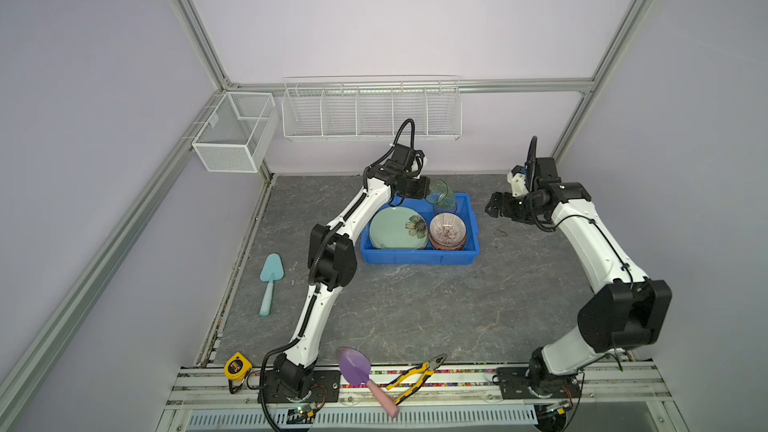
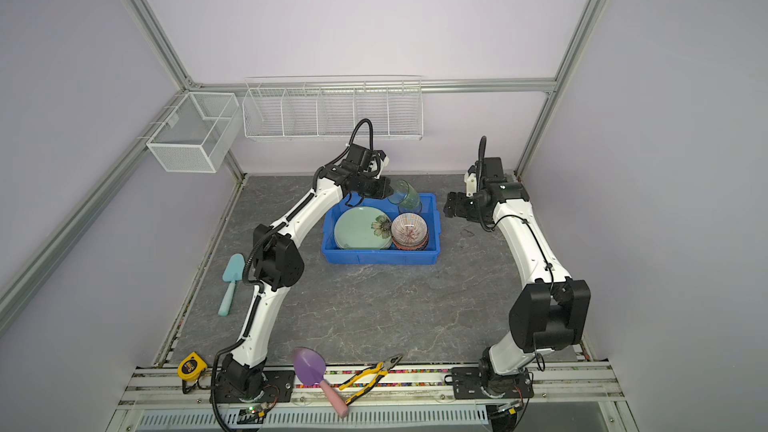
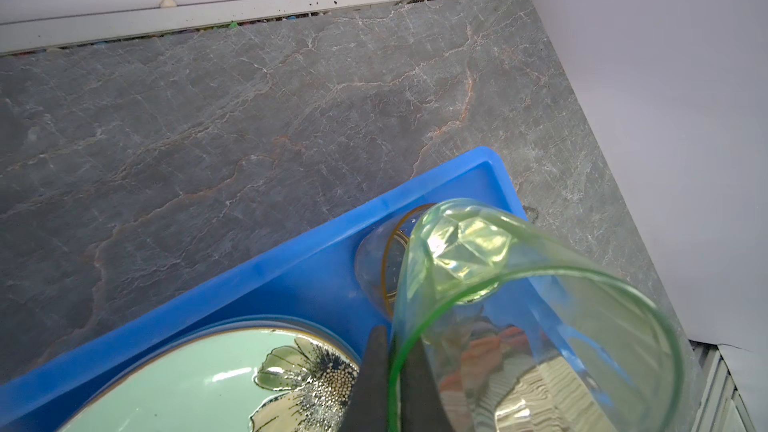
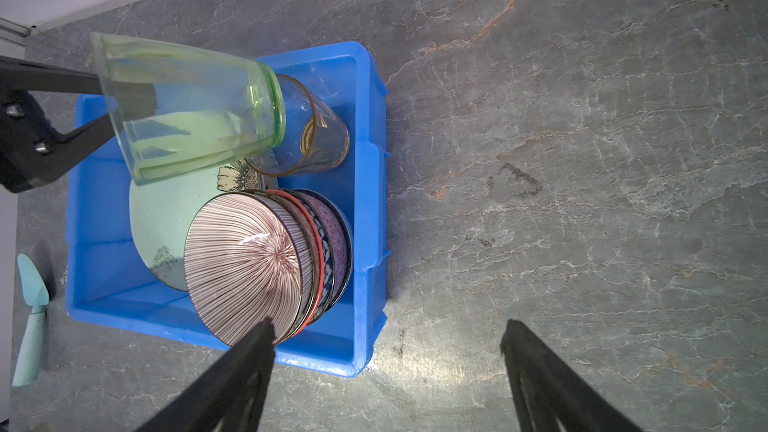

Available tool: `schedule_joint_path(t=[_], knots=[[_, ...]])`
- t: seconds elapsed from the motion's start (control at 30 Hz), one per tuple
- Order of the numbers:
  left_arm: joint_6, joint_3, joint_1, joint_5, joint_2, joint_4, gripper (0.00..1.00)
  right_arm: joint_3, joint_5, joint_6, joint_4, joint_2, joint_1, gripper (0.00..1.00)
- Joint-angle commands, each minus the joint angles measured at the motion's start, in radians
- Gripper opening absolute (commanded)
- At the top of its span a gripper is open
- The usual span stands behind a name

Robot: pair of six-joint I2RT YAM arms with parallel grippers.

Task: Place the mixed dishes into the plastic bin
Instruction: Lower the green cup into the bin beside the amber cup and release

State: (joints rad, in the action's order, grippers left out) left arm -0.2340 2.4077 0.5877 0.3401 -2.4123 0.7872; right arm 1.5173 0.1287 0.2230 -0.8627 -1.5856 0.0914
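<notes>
While my left pincer [image 4: 124, 112] clamps the tilted green tumbler [image 4: 191, 110] over the amber tumbler [image 4: 322, 130], one o'clock in the blue bin [image 4: 368, 218], right pincer [image 4: 386, 328] wide and empty, I'd next lower and release

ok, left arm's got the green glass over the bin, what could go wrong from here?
1. The left gripper pinches the green tumbler by its rim only, tilted; it could slip or swing.
2. Its base hangs close to the amber tumbler in the blue bin's corner; lowering there may knock glass on glass.
3. The flower plate and bowl stack fill the rest, so it may land crooked and tip.
</notes>
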Motion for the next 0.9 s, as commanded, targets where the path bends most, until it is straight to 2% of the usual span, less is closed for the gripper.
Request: schedule_joint_path(t=[0.0,0.4,0.57,0.87], knots=[[0.024,0.045,0.002,-0.019,-0.037,0.017,0.00,-0.017,0.017,-0.023,0.016,0.015,-0.008,0.88],[0.050,0.050,0.003,-0.051,-0.047,0.046,0.00,-0.018,0.022,-0.021,0.018,0.005,-0.011,0.88],[0.044,0.051,0.006,-0.033,-0.052,0.031,0.14,-0.019,0.025,-0.021,0.018,0.000,-0.012,0.88],[0.018,0.057,0.009,0.000,-0.064,0.000,0.24,-0.009,0.025,-0.019,0.016,-0.006,-0.012,0.88]])
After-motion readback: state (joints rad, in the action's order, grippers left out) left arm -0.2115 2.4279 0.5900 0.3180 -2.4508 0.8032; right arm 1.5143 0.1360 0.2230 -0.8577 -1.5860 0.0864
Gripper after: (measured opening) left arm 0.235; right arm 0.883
